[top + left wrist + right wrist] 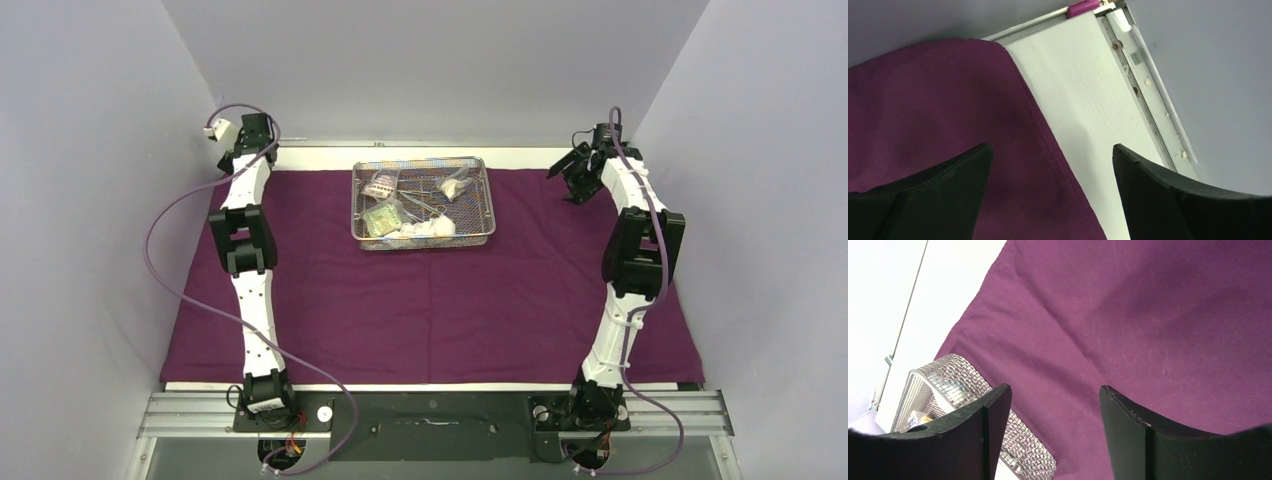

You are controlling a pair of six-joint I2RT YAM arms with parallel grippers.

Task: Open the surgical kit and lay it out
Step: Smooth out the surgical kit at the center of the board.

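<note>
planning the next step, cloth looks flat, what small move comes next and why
Probably lower the left gripper to the cloth's far left edge and pull it toward the front: the purple cloth lies flat, this gripper is open and empty, and it is already above that edge.

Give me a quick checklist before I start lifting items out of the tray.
1. Cloth wrap opened: ok. It is spread flat across the table and the tray is uncovered.
2. Left gripper free: ok. Its jaws are open with nothing between them, above the cloth's far left edge.
3. Right gripper free: ok. It is open and empty, over the cloth beside the mesh tray.
4. Kit laid out: not ok. The gauze wads and plastic packets lie inside the tray.
5. How the steel instruments lie, for a clean grasp: cannot tell. They are too small in the top view.
</note>
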